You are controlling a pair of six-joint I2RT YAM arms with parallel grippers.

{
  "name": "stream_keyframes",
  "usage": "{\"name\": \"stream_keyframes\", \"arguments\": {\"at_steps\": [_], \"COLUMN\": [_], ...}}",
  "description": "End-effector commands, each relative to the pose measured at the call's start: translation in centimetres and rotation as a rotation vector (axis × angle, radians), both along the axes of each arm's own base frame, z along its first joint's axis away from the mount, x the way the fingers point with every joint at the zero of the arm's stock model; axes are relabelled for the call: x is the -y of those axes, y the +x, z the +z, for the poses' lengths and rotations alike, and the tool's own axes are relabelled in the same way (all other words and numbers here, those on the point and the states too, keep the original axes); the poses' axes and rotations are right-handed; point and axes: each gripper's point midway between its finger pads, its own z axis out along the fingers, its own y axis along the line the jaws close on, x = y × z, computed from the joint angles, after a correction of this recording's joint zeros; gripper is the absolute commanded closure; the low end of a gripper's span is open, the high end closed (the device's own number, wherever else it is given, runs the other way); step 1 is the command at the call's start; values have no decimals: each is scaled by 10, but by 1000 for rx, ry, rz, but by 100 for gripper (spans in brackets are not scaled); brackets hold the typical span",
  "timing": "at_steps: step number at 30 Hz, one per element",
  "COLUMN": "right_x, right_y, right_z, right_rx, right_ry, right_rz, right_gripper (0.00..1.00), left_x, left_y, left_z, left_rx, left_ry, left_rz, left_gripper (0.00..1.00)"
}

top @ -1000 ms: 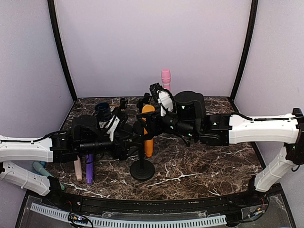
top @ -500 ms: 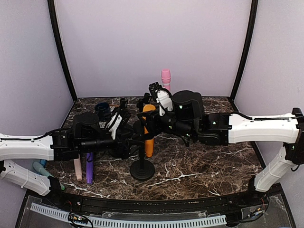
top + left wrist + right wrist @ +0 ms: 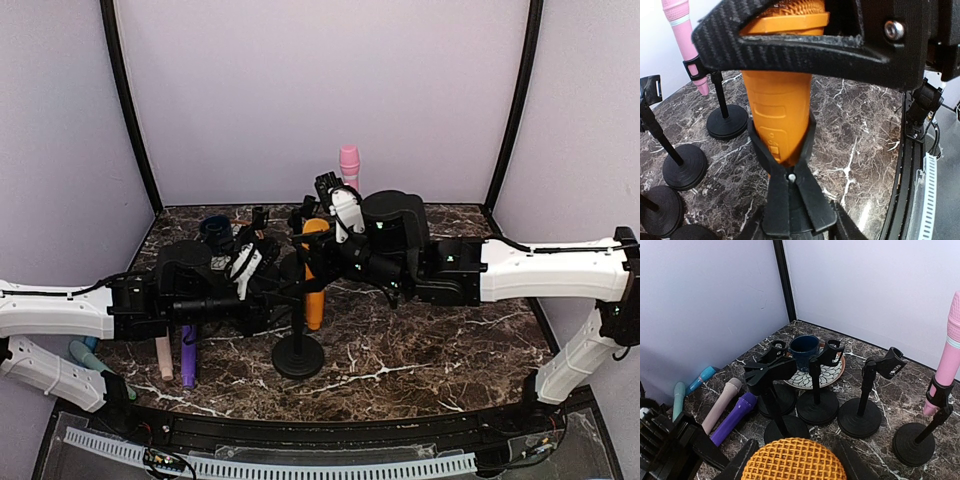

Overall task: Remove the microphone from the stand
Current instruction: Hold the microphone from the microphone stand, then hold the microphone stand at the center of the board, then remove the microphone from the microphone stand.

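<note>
An orange microphone (image 3: 313,300) stands nearly upright in the black clip (image 3: 790,165) of a round-based stand (image 3: 299,358) at mid table. My right gripper (image 3: 318,232) comes in from the right and is shut on the microphone's mesh head (image 3: 790,455), a dark finger on each side. My left gripper (image 3: 262,268) reaches in from the left, level with the clip. In the left wrist view its fingers press the clip's two lower wings (image 3: 812,200) from both sides, below the orange body (image 3: 777,115).
A pink microphone (image 3: 348,165) stands in its own stand at the back. Several empty stands (image 3: 816,407) cluster around a blue cup (image 3: 804,347) on a patterned plate at back left. Purple (image 3: 732,417), beige (image 3: 720,402) and teal (image 3: 679,397) microphones lie at the left.
My left gripper's jaws have come together onto the clip's wings. My right gripper has tightened a little on the mesh head. The arms have barely shifted.
</note>
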Motion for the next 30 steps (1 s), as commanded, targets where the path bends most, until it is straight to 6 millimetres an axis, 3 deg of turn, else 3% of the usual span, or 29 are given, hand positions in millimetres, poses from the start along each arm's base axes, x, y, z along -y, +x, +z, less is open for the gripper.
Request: {"name": "stream_keyframes", "arguments": {"at_steps": [1,4,11,22,30], "right_x": [-3,-3,2,58,91], "right_y": [-1,-1,1,19,25], "right_z": [12,11,15,48,56], "right_rx": [10,7,11,79,73], "right_ry": [26,28,37,33,81], "right_rz": [-9,-10,-36,-237,-290], "right_gripper": [62,63,65,67,69], "left_x": [1,1,-2,-11,-9], "left_y": [0,0,-1,24,60], "left_z": [14,11,8,21,23], "left_rx": [30,26,24,127,179], "left_ry": [-22,-14,-12,-104,-152], "left_rz": [-5,-7,2,122,141], "left_gripper": [70,80,92,100,100]}}
